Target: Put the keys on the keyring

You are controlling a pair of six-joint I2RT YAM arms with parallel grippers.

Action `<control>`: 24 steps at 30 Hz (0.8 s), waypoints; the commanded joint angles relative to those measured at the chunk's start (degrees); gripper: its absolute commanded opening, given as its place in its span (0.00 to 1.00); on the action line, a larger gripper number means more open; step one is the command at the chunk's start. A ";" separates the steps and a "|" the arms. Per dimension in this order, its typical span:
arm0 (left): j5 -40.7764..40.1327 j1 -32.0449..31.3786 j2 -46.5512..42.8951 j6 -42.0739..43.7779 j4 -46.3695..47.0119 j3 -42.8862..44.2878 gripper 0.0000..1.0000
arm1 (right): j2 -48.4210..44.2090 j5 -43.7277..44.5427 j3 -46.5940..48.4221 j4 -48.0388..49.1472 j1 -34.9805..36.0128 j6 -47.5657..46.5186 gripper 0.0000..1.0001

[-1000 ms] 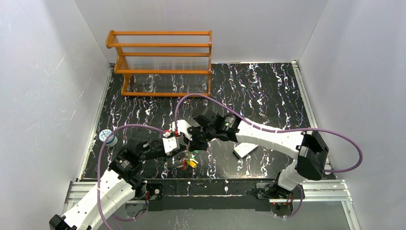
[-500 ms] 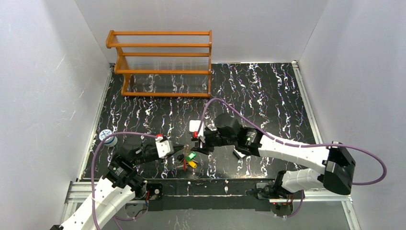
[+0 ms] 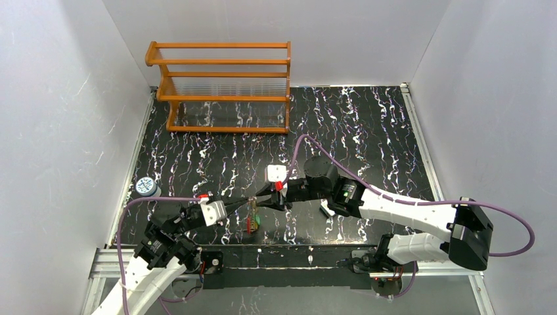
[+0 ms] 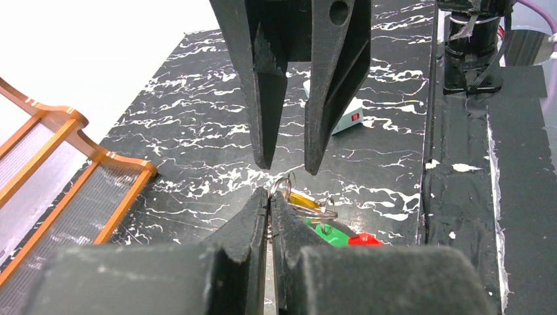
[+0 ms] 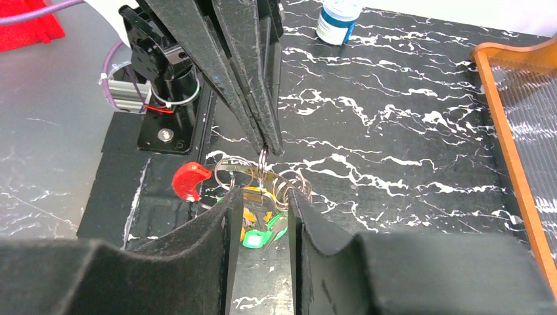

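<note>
The keys (image 3: 251,222) are being lifted off the table (image 3: 368,131) by the keyring (image 5: 263,159) pinched in the left gripper (image 3: 247,203), which is being raised, while the right gripper (image 3: 259,199) is being opened and its arm swung rightward.

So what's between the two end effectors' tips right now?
The keyring, its silver loops pinched by the left end effector, with the yellow and green keys hanging below. The right wrist view shows it best.
</note>
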 commanded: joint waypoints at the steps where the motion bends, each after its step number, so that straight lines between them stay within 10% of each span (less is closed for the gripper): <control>1: -0.76 -0.13 -1.30 -0.77 3.27 -0.64 0.00 | -0.04 -2.64 0.54 2.91 -0.02 -0.02 0.37; 24: -0.13 -0.13 -0.51 -0.78 3.28 -0.46 0.00 | 4.03 -1.20 2.05 1.39 -0.04 -0.22 0.01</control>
